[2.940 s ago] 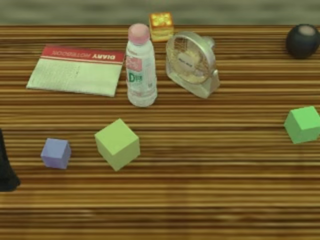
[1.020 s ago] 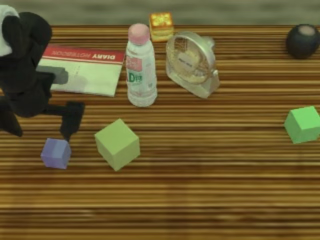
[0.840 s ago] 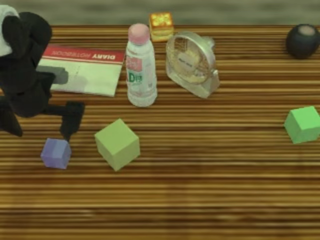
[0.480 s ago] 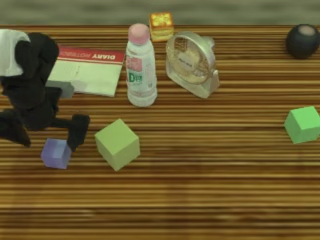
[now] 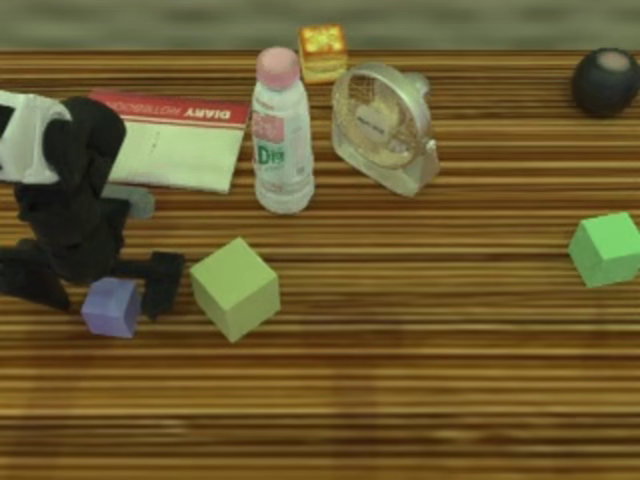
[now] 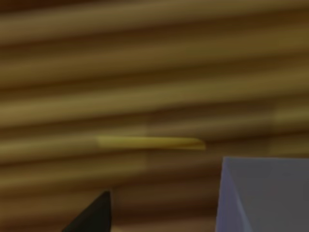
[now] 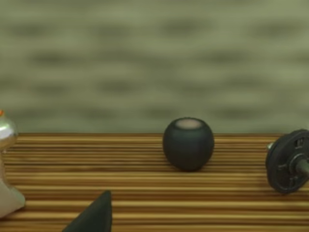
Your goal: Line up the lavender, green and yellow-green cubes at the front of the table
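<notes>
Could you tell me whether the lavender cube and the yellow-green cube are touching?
Apart. The top view shows striped table between the lavender cube and the yellow-green cube, with a dark finger there.

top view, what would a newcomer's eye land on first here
The black left pincer stands out first, low at the table's left with its fingers open on either side of the lavender cube. Just to its right sits the bigger yellow-green cube, while the green cube lies alone at the far right edge. Behind them, a pink-capped bottle and a small fan stand mid-table; the right arm is out of the top view.
</notes>
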### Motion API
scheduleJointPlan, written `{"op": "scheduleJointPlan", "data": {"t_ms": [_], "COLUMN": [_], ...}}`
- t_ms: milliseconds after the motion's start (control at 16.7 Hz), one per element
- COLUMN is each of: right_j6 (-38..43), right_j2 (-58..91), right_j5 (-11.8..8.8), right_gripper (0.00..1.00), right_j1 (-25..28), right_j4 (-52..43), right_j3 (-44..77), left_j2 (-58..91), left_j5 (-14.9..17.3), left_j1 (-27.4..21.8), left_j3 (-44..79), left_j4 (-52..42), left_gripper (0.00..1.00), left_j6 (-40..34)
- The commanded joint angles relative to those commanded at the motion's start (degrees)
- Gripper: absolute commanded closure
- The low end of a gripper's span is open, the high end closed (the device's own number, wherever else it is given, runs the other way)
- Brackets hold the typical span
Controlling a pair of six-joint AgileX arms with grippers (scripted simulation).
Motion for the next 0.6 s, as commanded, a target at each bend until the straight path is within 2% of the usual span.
{"op": "scheduleJointPlan", "data": {"t_ms": [60,600], "right_j6": [0.0,0.0], "right_j2": [0.0,0.0], "right_j5": [0.0,0.0], "right_gripper": [0.0,0.0], "right_j1": [0.0,0.0], "right_j4": [0.0,0.0], "right_j3": [0.0,0.0], "left_j2": [0.0,0.0], "left_j5": [0.0,0.0], "left_j1": [0.0,0.0], "left_j3": [0.0,0.0], "left_j4": [0.0,0.0], "left_gripper": [0.0,0.68], "left_j6": [0.0,0.0]}}
